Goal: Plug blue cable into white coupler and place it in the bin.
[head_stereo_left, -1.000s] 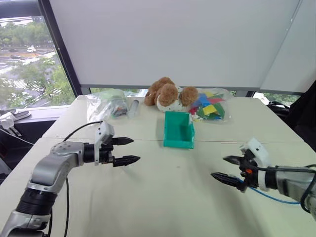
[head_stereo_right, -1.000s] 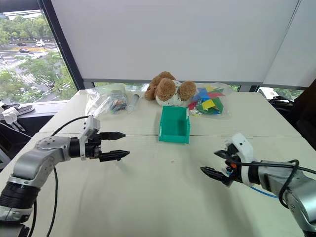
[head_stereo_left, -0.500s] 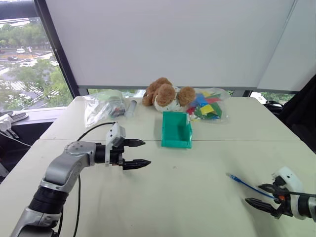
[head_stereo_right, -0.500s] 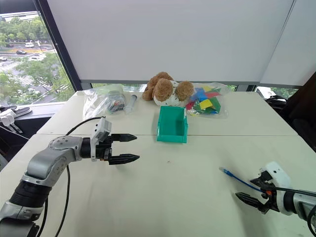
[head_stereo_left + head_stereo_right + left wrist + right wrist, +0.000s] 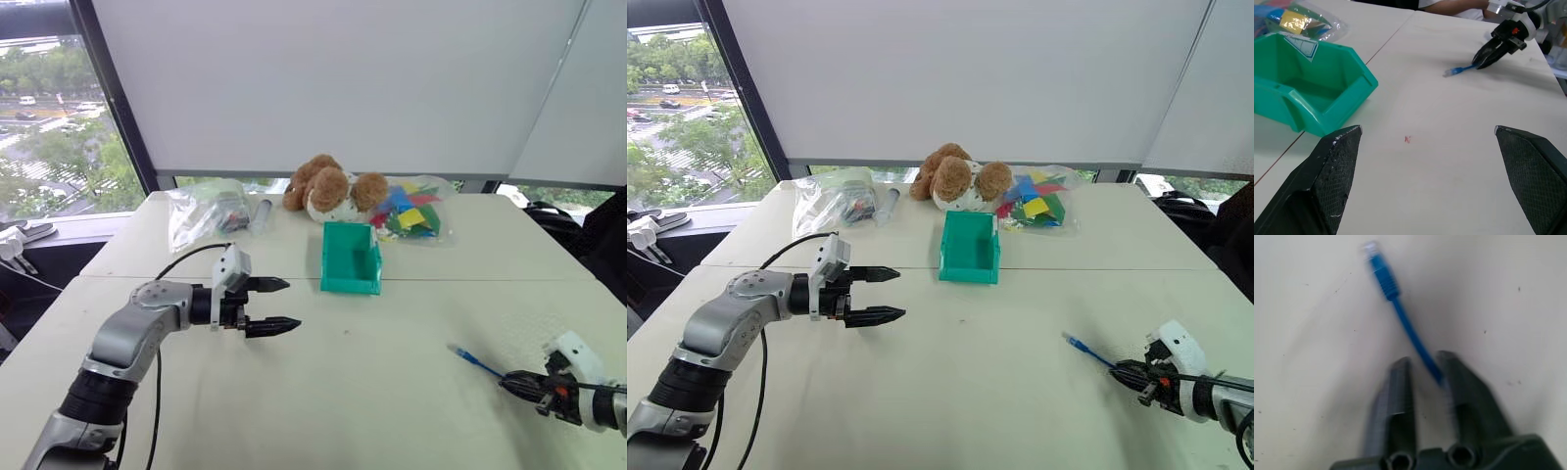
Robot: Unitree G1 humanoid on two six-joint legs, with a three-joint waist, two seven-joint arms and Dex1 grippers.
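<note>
Bench (image 5: 392, 392): broad, pale, bare in the working area. I see no snag on its surface, but nothing to stop a cable sliding either.

Left arm, left tool (image 5: 279, 305): held level over the middle-left of the bench, fingers spread wide and carrying nothing. Risk: it has no coupler to offer, so any mating attempt from here would be into air.

Bin (image 5: 352, 258): teal, open-topped, lower front facing me, standing at the far middle of the bench, well apart from both tools. Risk: the long carry across from the right edge gives a loose grip plenty of chance to slip.

Back-row clutter: brown teddy bear (image 5: 328, 186), clear bag of coloured pieces (image 5: 413, 211) and a second clear bag (image 5: 204, 210), all behind or beside the bin. Risk: an overshoot at drop-off lands among these.

Right tool (image 5: 1129, 373): low at the near right of the bench, fingers closing around the blue cable. In the right wrist view the cord appears to lie towards one finger rather than centred, though that view is blurred and I am not sure. Risk: an off-centre pinch lets the cord twist or pull free.

Blue cable (image 5: 477, 361): lying on the bench, clear plug end (image 5: 1371, 248) pointing away from the right tool, a fair length free ahead of the fingers. Risk: that free length will droop and swing when lifted, spoiling plug alignment.

White coupler: I cannot locate it; this is the chief hazard to the task.
</note>
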